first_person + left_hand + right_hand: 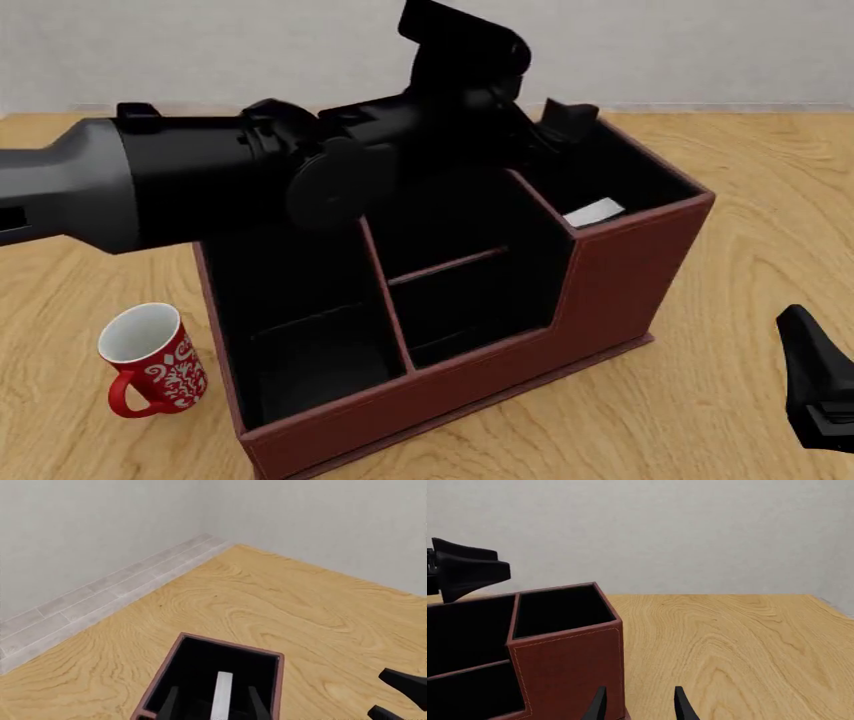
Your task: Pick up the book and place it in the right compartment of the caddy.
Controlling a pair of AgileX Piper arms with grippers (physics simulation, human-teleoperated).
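Observation:
The reddish-brown caddy point(534, 380) stands mid-table. The book point(594, 212) shows only its white page edge. It stands inside the right compartment point(634, 180), the tall narrow end section. My left gripper point(567, 118) hovers above that compartment, open, with its fingers apart from the book. In the left wrist view the page edge point(222, 695) lies down in the black compartment point(220, 660) between my spread fingers point(171, 704). My right gripper point(639, 705) is open and empty, low beside the caddy's right end wall point(570, 665). It also shows in the front view point(817, 390).
A white mug with red handle and red pattern point(150, 360) stands left of the caddy's front. The caddy's two wider sections point(454, 290) are black inside. The left arm point(200, 180) spans above the caddy. A wall and a pale baseboard point(100, 590) run behind the table.

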